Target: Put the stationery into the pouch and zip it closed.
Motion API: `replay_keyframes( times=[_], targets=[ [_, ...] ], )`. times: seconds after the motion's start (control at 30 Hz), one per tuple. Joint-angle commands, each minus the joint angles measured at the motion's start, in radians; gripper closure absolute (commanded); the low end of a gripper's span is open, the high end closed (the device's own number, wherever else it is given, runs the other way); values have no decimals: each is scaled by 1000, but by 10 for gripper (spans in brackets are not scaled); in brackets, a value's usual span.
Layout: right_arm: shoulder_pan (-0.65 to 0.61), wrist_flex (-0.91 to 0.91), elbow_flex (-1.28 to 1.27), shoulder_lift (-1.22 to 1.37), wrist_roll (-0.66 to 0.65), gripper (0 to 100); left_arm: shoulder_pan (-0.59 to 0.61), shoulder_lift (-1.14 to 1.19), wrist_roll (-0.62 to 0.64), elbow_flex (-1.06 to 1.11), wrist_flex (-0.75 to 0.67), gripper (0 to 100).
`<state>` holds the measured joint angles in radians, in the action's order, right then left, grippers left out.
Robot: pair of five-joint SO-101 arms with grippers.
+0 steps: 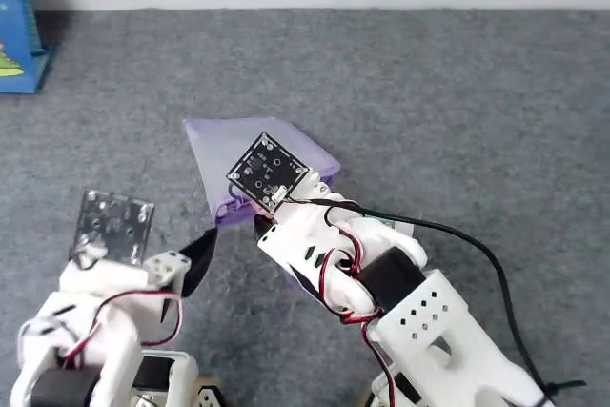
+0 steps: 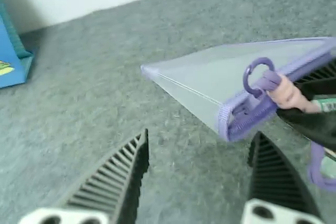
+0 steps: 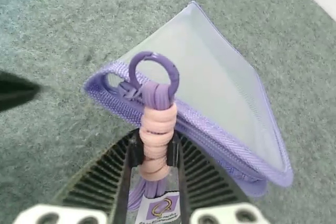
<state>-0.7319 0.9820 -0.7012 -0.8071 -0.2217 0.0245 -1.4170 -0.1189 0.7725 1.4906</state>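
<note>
The translucent purple zip pouch [image 1: 221, 148] is held up by its zip pull over the grey carpeted table [image 1: 457, 102] between the two arms. From the left wrist view, the corner nearest them is well up off the surface.

The right end effector [image 3: 154, 142] is clamped on the pouch's zip pull [image 3: 155, 124], a purple cord wrapped in a pale pink coil. The cord ends in a purple ring [image 3: 153, 69] at that raised corner. The left end effector [image 2: 197, 177] holds nothing. Its jaws are spread wide and it sits just short of the same corner, apart from the fabric.

The relation that matters is the line of the zip. The woven purple zip edge [image 3: 231, 148] starts at the held corner and runs along the side of the pouch facing the arms, away from the left arm and across in front of the right one. The pull is therefore at the end of that long axis nearest the left end effector. Any travel of the slider has to follow the edge away from there.

The right arm already has the pull. I judge the left arm the better placed to pin the near corner so the pouch does not drag along with the slider.

I cannot tell whether the zip is open or shut along its length. I also cannot tell whether the stationery is inside.
</note>
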Motion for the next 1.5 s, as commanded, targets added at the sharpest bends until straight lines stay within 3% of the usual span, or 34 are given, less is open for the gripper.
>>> replay_keyframes(
  times=[0.0, 0.47, 0.7, 0.8, 1.1, 1.3, 1.47],
  targets=[
    [10, -16, 8, -41, 12, 991, -6, 25, 32, 107, -140, 703],
    [10, -15, 8, -41, 12, 991, -3, 23, 49, 343, -382, 703],
    [10, -15, 8, -41, 12, 991, -2, 17, 71, 404, -427, 704],
    [10, -13, 6, -41, 11, 991, -2, 17, 68, 409, -427, 745],
    [18, 8, 6, -42, 5, 991, 0, 17, 71, 444, -514, 990],
    [22, 30, 6, -42, 0, 991, 74, 17, 74, 446, -516, 989],
    [128, 24, 8, -42, -38, 991, 107, 17, 74, 446, -514, 990]
  ],
)
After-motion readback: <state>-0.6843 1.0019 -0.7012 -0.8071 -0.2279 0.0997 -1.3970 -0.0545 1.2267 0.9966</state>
